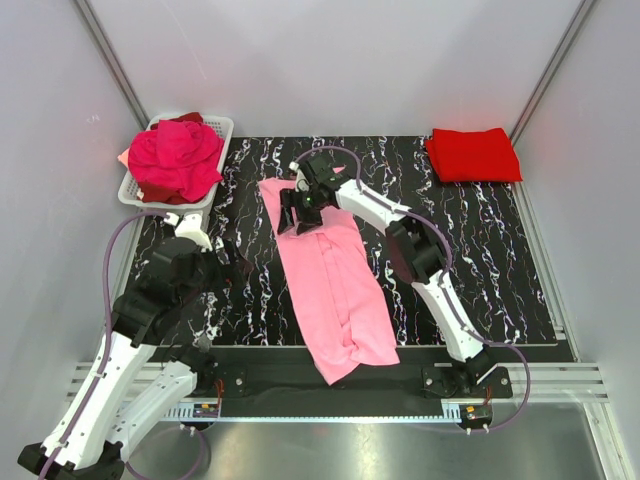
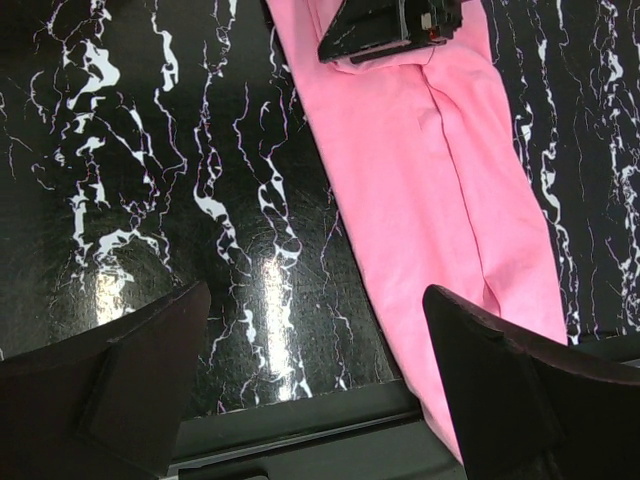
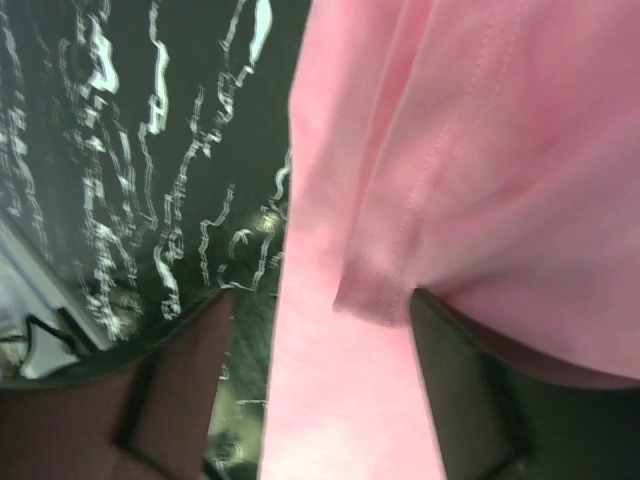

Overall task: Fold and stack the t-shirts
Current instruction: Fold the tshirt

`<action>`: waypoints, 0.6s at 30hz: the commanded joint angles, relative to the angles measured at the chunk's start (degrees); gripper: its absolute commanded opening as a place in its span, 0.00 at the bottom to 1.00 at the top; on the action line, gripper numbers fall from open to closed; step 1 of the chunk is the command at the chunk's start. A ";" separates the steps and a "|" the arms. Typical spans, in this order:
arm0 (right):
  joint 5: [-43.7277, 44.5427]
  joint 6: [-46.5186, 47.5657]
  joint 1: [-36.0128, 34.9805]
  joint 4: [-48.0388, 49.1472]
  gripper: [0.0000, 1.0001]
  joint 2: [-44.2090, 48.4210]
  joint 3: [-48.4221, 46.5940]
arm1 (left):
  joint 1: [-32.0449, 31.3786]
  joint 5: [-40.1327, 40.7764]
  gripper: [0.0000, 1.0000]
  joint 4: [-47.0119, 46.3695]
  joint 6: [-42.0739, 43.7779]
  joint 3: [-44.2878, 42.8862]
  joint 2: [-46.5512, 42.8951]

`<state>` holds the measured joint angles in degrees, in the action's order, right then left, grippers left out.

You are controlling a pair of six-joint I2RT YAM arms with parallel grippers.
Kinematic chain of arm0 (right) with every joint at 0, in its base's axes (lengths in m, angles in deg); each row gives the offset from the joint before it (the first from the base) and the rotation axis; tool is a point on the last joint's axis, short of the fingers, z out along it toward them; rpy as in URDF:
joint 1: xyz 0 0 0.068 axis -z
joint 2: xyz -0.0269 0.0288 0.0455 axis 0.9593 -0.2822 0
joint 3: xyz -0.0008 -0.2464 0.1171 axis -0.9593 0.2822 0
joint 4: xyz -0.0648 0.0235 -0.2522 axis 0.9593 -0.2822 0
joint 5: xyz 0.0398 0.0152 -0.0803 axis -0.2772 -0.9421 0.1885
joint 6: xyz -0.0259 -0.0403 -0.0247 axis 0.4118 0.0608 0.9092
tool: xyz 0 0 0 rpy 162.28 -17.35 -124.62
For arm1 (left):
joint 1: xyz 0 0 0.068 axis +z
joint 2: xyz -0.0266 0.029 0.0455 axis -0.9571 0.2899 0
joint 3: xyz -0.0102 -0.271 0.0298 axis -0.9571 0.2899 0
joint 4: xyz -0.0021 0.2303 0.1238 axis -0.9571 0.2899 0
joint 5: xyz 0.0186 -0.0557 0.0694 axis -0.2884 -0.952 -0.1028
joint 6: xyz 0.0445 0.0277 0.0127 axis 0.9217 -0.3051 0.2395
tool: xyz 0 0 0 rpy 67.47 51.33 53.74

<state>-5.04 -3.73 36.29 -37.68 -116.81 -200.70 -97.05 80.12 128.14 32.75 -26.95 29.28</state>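
Observation:
A light pink t-shirt (image 1: 335, 285), folded into a long strip, lies slanted across the middle of the black marbled mat (image 1: 480, 260). My right gripper (image 1: 298, 212) hovers low over its far end. In the right wrist view the gripper (image 3: 320, 390) is open, with the shirt's left edge and a folded hem (image 3: 375, 295) between its fingers. My left gripper (image 1: 228, 268) is open and empty over bare mat, left of the shirt. In the left wrist view (image 2: 315, 400) the shirt (image 2: 430, 170) lies beside its right finger. A bright red shirt (image 1: 473, 155) lies folded at the far right.
A white mesh basket (image 1: 222, 125) at the far left corner holds crumpled magenta and dark red shirts (image 1: 175, 160). The mat's near edge (image 2: 300, 410) and a metal rail lie just below my left gripper. Grey walls enclose the table.

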 commanded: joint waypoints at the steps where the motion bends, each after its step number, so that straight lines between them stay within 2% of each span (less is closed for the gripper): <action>1: 1.30 3.91 1.02 -3.71 0.83 2.78 -1.96 | -0.01 1.48 0.94 -2.26 -0.04 0.39 0.88; 4: 3.59 6.02 1.37 -4.94 0.91 5.50 -2.58 | -0.01 3.06 0.94 -1.48 -1.01 0.13 3.07; 6: 4.04 6.37 2.59 -4.86 0.92 7.35 -2.41 | -0.01 6.22 0.95 -0.95 -2.67 -0.49 4.74; 9: 2.99 5.06 6.01 -3.81 0.94 11.13 -0.30 | -0.01 6.41 0.96 -3.48 -4.96 -0.58 10.27; 12: 1.76 4.44 8.75 -2.05 0.94 14.56 3.12 | -0.01 4.39 0.95 -9.54 -6.02 -1.28 19.31; 13: 2.97 4.79 10.24 -2.31 0.95 15.44 3.74 | -0.01 3.86 0.95 -12.69 -6.02 -1.98 24.99; 15: 5.08 5.49 11.39 -3.27 0.94 15.54 4.27 | -0.01 3.50 0.95 -16.56 -5.58 -5.05 31.43; 16: 7.88 5.67 12.18 -3.97 0.94 14.75 3.84 | -0.01 3.59 0.95 -17.28 -5.32 -6.71 38.43; 18: 10.44 6.89 12.27 -6.52 0.93 13.08 1.48 | -0.01 4.38 0.94 -17.82 -4.35 -12.69 45.58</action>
<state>0.18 0.92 48.74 -41.64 -103.87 -197.34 -97.05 83.82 117.89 28.05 -32.68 68.18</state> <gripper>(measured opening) 0.934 0.944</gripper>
